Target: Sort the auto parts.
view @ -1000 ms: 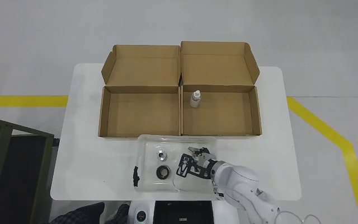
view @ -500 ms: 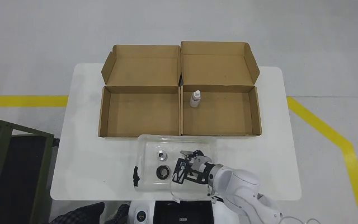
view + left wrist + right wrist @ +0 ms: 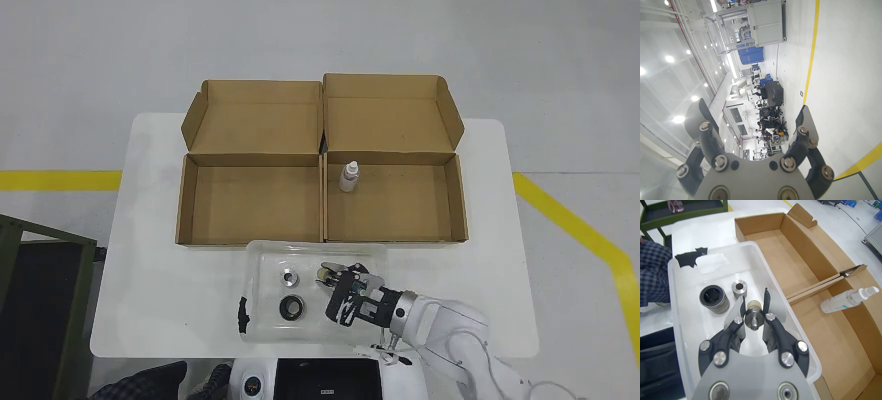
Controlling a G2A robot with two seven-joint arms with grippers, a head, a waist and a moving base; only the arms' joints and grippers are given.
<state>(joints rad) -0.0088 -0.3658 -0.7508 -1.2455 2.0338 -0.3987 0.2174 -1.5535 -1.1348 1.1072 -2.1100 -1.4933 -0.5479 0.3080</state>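
A clear plastic bin (image 3: 262,262) stands at the table's near edge. My right gripper (image 3: 754,296) is above it, shut on a stepped steel pin with a yellowish cap (image 3: 752,311). From above, that gripper (image 3: 336,283) is over the middle of the bin with the pin (image 3: 330,271) at its tips. A black-lined steel linear bearing (image 3: 714,301) and a small steel bushing (image 3: 739,289) stand on the bin floor just past the fingers. My left gripper (image 3: 753,111) is open, holds nothing and faces the room.
Two open cardboard boxes lie side by side behind the bin, the left box (image 3: 250,205) and the right box (image 3: 400,210). A white spray bottle (image 3: 349,177) lies in the right box. A green trolley (image 3: 25,300) stands left of the table.
My right gripper has risen over the bin and its arm has swung out to the right. The bearing, the bushing and the spray bottle have kept their places.
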